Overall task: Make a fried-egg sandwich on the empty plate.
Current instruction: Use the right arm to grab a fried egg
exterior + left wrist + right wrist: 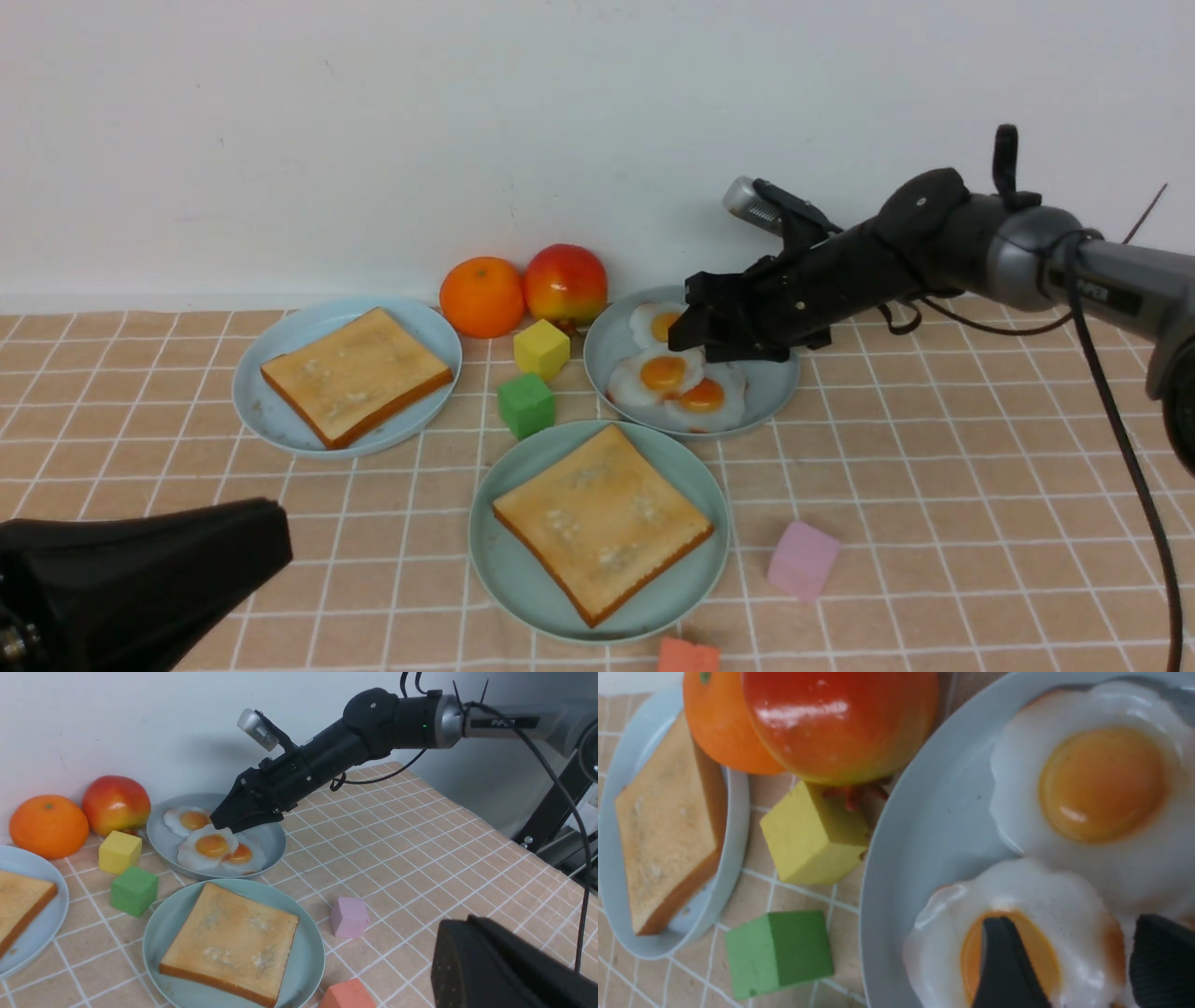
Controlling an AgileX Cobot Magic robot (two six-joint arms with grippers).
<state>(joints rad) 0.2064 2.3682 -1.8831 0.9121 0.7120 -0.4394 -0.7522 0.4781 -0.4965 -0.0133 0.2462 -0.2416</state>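
The mint-green plate [487, 551] at the front centre carries one toast slice [602, 519]. A second toast slice [355, 374] lies on the pale blue plate [280, 341] at the left. Three fried eggs rest on the grey-blue plate [777, 383]. My right gripper [686, 325] hangs open just over them. In the right wrist view its fingers [999, 961] straddle the nearest fried egg [1083, 914], one finger over the yolk; I cannot tell whether they touch it. My left gripper [273, 541] is shut and holds nothing, high above the table at the front left.
An orange [482, 296] and an apple [565, 283] stand by the back wall. A yellow cube [541, 348] and a green cube [526, 404] sit between the plates. A pink cube [803, 560] and a red-orange cube [688, 655] lie near the front plate.
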